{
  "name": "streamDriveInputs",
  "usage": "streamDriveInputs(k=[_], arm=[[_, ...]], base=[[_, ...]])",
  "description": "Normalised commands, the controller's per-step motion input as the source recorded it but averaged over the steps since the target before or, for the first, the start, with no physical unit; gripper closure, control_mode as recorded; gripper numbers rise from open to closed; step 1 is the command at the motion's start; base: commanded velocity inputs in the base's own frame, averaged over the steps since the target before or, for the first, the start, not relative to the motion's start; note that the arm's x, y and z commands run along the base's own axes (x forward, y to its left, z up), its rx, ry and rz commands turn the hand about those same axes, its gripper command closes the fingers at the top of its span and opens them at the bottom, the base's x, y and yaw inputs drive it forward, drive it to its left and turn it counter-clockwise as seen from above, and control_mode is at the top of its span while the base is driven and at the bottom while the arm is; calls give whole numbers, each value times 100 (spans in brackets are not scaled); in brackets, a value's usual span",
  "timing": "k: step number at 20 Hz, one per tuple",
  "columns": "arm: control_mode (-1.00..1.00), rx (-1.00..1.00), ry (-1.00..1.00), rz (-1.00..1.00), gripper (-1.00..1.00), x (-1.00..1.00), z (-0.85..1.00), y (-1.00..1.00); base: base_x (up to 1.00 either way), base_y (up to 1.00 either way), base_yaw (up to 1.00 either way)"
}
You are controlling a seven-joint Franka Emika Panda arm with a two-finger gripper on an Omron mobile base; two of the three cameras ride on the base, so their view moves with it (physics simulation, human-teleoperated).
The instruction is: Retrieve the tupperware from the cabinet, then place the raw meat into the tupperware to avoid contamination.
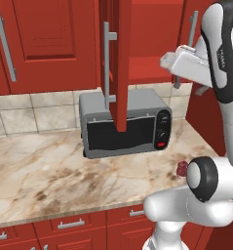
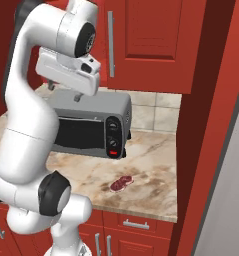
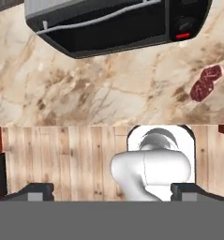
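Lying flat on the marble counter [image 2: 156, 150] near its front edge, just right of the grey toaster oven [image 2: 91, 125], the raw meat [image 2: 121, 183] runs its long axis diagonally from near-left to far-right, while the raised gripper [image 3: 111, 192] has its fingers spread wide, empty.

Wide bare stretch of beige marbled stone surface [image 1: 45, 171] left of the boxy grey toaster oven [image 1: 125, 124]. Swung-out red raised-panel cabinet door [image 1: 121, 58] hanging edge-on before that oven, blocking a straight reach. Small dark red marbled raw meat [image 2: 121, 183] lying alone in front, free all around.
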Motion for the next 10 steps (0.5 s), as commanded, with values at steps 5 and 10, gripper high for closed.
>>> streamDriveInputs(k=[5, 10], arm=[[-100, -9, -29, 9, -100, 23, 22, -27], [-100, -13, -30, 3, -100, 18, 33, -24]], base=[[0, 0, 0], [0, 0, 0]])
